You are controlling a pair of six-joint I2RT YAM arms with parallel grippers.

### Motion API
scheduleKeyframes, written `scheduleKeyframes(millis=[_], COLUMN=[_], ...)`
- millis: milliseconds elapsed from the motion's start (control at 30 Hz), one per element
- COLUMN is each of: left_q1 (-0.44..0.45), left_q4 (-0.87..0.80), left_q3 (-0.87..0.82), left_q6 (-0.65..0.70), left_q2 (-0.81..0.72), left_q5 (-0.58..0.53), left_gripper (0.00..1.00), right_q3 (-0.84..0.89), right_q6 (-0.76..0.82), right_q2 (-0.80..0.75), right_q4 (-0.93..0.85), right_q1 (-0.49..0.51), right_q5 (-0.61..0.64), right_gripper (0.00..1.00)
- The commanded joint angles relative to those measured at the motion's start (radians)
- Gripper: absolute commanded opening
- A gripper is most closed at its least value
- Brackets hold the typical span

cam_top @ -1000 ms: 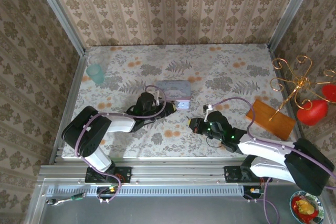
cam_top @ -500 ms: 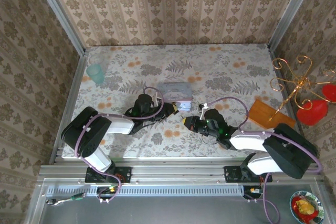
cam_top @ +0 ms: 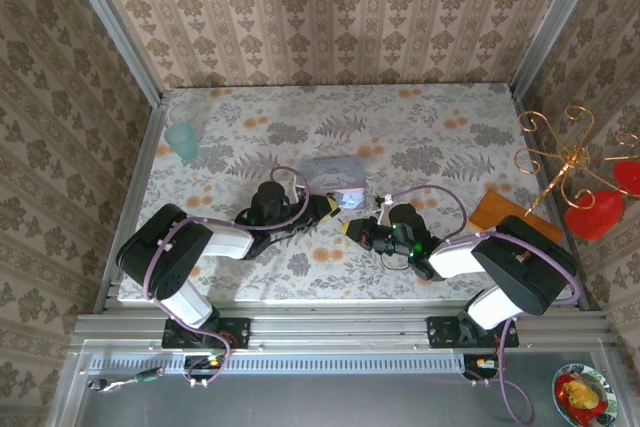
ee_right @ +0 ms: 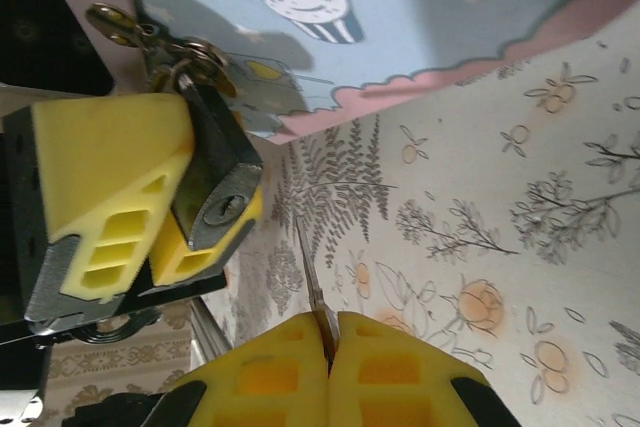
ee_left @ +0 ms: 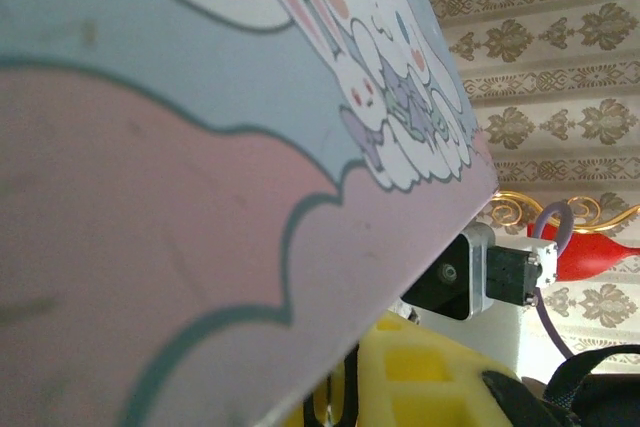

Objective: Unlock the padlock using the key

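Observation:
The padlock (ee_right: 215,187), a small dark block with its keyhole facing my right wrist camera, sits clamped between the yellow fingers (ee_right: 105,187) of my left gripper (cam_top: 327,209), which is shut on it. A ring with brass bits (ee_right: 150,32) hangs at its shackle. My right gripper (ee_right: 330,342) is shut on the key (ee_right: 312,282). The thin blade points up toward the padlock, and its tip is a little below and right of the keyhole, not touching. Both grippers meet just in front of the pale blue cartoon tin (cam_top: 335,172), which looms close in the left wrist view (ee_left: 200,147).
A teal cup (cam_top: 183,139) stands at the far left of the floral table. A wooden board (cam_top: 488,209) lies at the right edge, beside a gold wire stand (cam_top: 570,157) and red shapes (cam_top: 595,215). Metal frame rails border the table.
My right arm has shifted slightly left, bringing the key a little closer to the left gripper. The left gripper has turned slightly, still gripping the padlock.

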State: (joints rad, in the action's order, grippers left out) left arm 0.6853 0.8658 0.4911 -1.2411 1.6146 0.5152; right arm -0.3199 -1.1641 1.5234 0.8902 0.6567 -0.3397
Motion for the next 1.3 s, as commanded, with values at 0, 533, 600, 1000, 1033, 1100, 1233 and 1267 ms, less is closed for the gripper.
scheduleKeyframes(millis=[0, 533, 600, 1000, 1033, 1100, 1233, 1267], left_q1=[-0.011, -0.02, -0.021, -0.015, -0.013, -0.011, -0.009, -0.008], left_q4=[0.078, 0.132, 0.132, 0.121, 0.115, 0.106, 0.097, 0.088], left_q3=[-0.003, -0.013, -0.014, -0.02, -0.019, -0.016, -0.012, -0.01], left_q6=[-0.018, -0.044, -0.043, -0.046, -0.043, -0.041, -0.042, -0.04], left_q2=[-0.011, 0.013, 0.012, -0.013, -0.015, -0.019, -0.033, -0.039], left_q5=[0.035, 0.043, 0.042, 0.042, 0.042, 0.044, 0.047, 0.047], left_gripper=[0.0, 0.0, 0.0, 0.0, 0.0, 0.0, 0.0, 0.0], right_q3=[-0.027, -0.027, -0.024, -0.015, -0.014, -0.013, -0.015, -0.013], right_q6=[-0.021, -0.017, -0.018, -0.022, -0.025, -0.033, -0.032, -0.034], right_q2=[0.011, -0.037, -0.04, -0.058, -0.057, -0.058, -0.061, -0.06], right_q4=[0.085, 0.061, 0.067, 0.058, 0.06, 0.071, 0.057, 0.058], right_q1=[-0.008, -0.025, -0.025, -0.035, -0.037, -0.037, -0.039, -0.04], right_q5=[-0.036, -0.053, -0.055, -0.029, -0.03, -0.026, -0.017, -0.014], right_gripper=[0.0, 0.0, 0.0, 0.0, 0.0, 0.0, 0.0, 0.0])
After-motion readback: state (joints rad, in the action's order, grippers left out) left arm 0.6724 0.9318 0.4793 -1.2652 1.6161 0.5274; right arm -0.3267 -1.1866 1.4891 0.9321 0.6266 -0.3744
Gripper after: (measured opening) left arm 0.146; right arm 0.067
